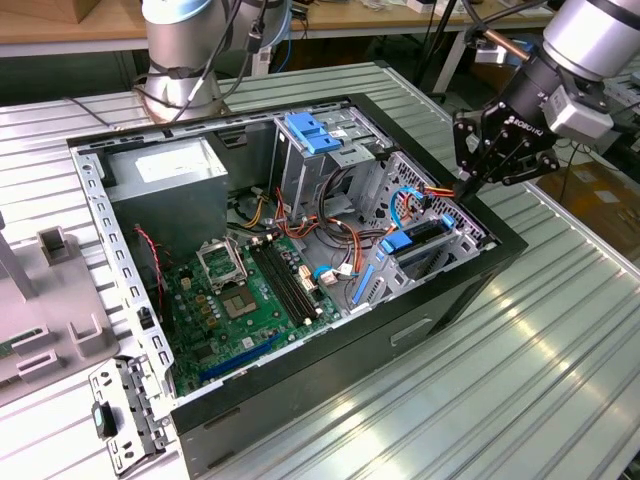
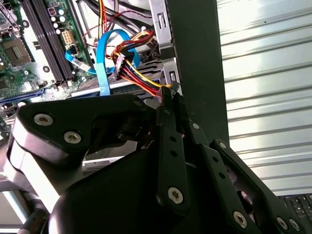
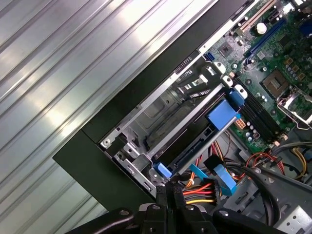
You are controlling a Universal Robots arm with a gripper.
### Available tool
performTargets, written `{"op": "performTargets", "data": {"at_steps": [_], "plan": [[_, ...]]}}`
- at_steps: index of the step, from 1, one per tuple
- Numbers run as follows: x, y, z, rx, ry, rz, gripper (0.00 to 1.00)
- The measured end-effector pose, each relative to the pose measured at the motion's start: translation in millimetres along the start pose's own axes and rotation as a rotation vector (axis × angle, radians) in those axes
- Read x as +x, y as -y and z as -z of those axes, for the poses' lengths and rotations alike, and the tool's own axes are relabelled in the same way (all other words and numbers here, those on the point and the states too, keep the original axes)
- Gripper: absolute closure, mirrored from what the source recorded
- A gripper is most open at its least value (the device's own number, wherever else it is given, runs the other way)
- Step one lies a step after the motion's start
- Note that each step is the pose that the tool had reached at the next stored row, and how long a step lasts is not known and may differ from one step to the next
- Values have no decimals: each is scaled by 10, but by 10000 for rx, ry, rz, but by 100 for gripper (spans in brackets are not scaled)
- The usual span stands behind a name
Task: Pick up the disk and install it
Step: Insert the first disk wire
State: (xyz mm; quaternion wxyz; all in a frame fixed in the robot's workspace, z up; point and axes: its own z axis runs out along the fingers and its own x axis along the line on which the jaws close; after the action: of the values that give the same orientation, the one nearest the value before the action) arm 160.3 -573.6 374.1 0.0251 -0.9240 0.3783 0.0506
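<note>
Exterior view is showing the open case [image 1: 300, 400] lying on the ribbed table [image 1: 520, 380], with the arm reaching in from the upper right of the frame. The disk [image 1: 422, 233] is sitting inside the drive cage [image 1: 455, 215] at the right of the case, right of the motherboard [image 1: 250, 290]. Its blue rails are showing at both ends.

Progress, as judged from these pictures: pick-up is looking complete and the disk is looking seated in its bay. In the first wrist view the disk [image 3: 192, 146] is lying edge-on in the metal bay, and nothing is showing it standing proud of the bay. Whether it is fully latched cannot be told. Whether power and data cables are plugged into it cannot be told either; a bundle of cables [image 2: 129, 53] is hanging just beside the bay, so cabling is possibly outstanding.

Jaws: the gripper [image 1: 468, 183] is hovering above the far end of the cage, by the right-hand wall of the case. In both wrist views the gripper [image 2: 170, 95] [image 3: 168, 190] is presenting its fingers drawn nearly together, with a small gap left. It is not holding the disk. The fingertips are sitting right against the red and yellow wires of the bundle; the wires are pinched between them.

Relation: the disk is lying below the nearly closed jaws and apart from them, with the cables between the two.
</note>
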Motion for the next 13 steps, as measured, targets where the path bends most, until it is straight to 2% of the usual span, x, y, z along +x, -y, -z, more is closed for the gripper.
{"op": "performTargets", "data": {"at_steps": [13], "plan": [[-95,-94,-10,0,-1,0,83]]}}
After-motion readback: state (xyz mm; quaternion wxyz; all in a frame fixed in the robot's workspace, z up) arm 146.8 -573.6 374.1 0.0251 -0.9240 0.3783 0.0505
